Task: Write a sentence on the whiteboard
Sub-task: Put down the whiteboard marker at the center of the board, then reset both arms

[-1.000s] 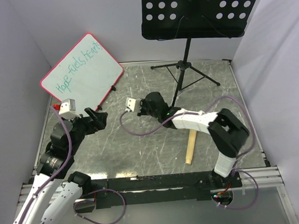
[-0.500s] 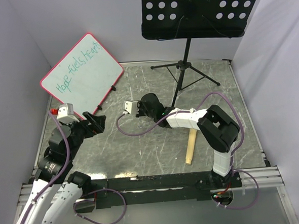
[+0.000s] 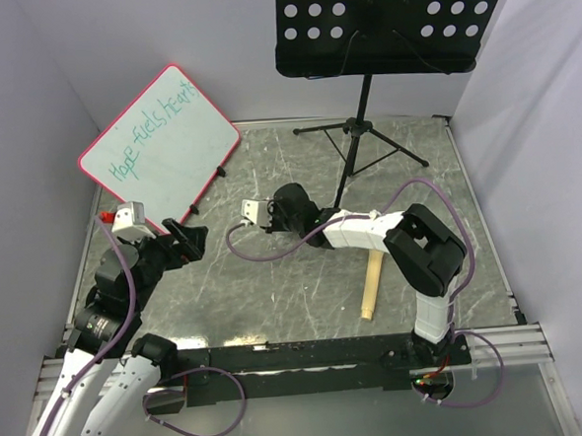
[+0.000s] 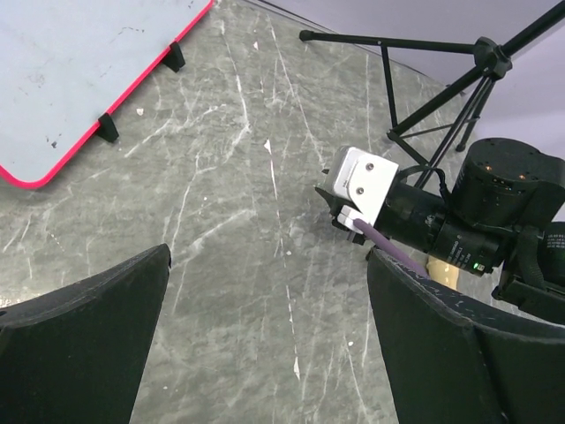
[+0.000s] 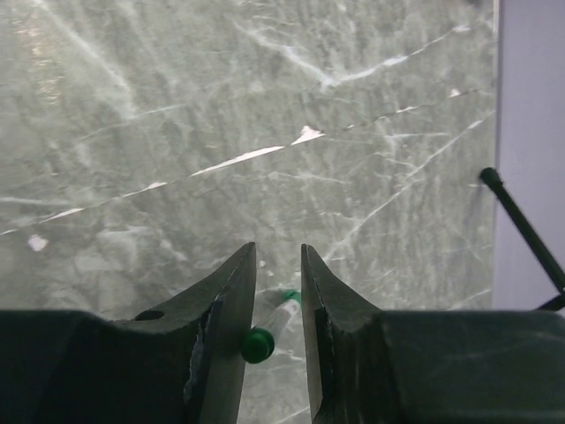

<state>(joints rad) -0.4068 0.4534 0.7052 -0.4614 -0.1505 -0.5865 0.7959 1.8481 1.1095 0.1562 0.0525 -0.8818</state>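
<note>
The whiteboard, white with a pink-red frame, leans at the back left; its corner also shows in the left wrist view. The sentence runs across it in teal-green handwriting. My right gripper points down at the mid table. In the right wrist view its jaws stand slightly apart around a green-capped marker, with a gap on the right side. My left gripper hovers below the board, open wide and holding nothing.
A black perforated music stand rises at the back, its tripod legs spread on the grey marble table. A wooden stick lies right of centre. The right arm's wrist sits close to my left gripper.
The right gripper moved slightly lower, and its jaws have parted from around the marker. The left arm drew back a little early on, then stayed put.
</note>
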